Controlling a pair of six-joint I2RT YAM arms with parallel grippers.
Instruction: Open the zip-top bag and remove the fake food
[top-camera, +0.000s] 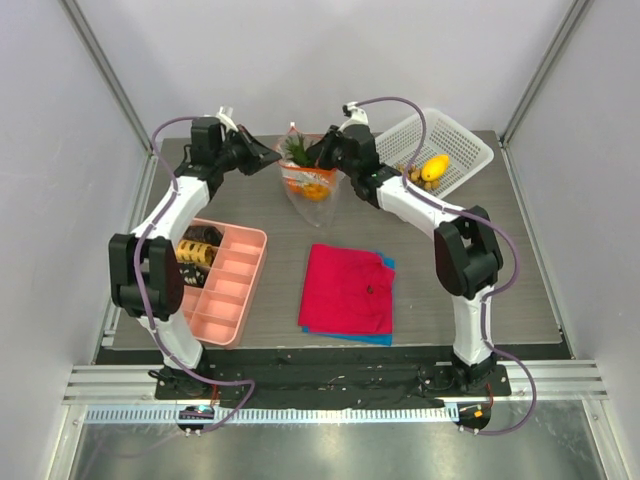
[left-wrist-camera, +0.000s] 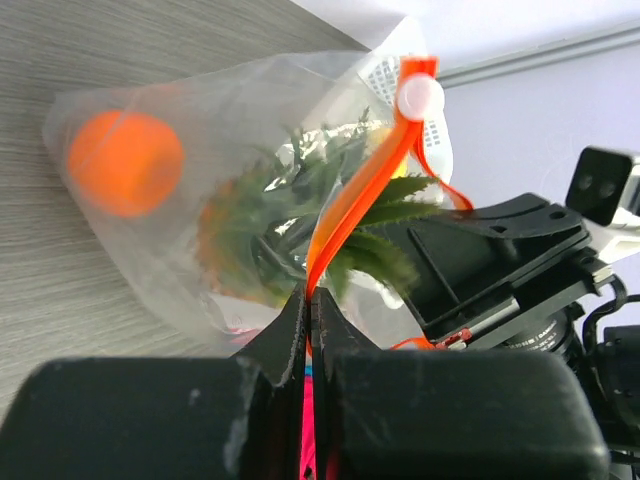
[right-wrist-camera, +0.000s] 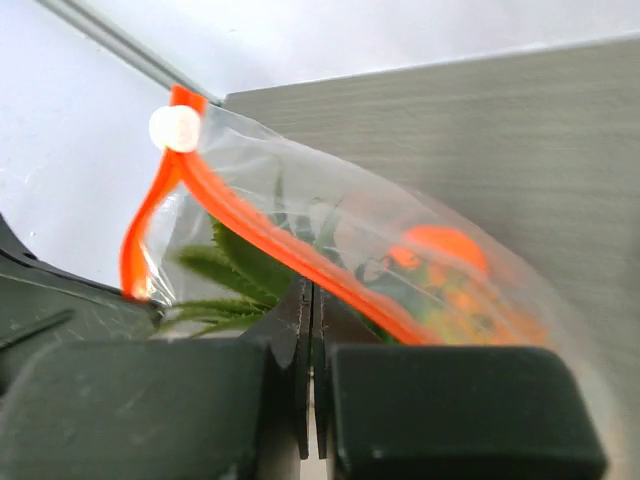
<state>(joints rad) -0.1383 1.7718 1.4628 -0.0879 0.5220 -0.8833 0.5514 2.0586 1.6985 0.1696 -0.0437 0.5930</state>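
The clear zip-top bag (top-camera: 312, 190) is held up at the back of the table between both grippers, mouth upward. My left gripper (top-camera: 270, 155) is shut on one side of its orange-red zip strip (left-wrist-camera: 345, 215). My right gripper (top-camera: 322, 152) is shut on the other side of the strip (right-wrist-camera: 270, 235). The two sides spread apart from the white slider (left-wrist-camera: 420, 97), which also shows in the right wrist view (right-wrist-camera: 174, 128). Inside are a pineapple with a green crown (left-wrist-camera: 330, 215) and an orange fruit (left-wrist-camera: 125, 162). The crown (right-wrist-camera: 240, 265) and the orange fruit (right-wrist-camera: 445, 250) show through the plastic.
A white mesh basket (top-camera: 465, 140) at the back right holds a yellow fruit (top-camera: 434, 167). A pink divided tray (top-camera: 240, 290) at the left holds dark ringed pieces (top-camera: 197, 250). A red cloth (top-camera: 348, 290) lies over a blue one in the middle front.
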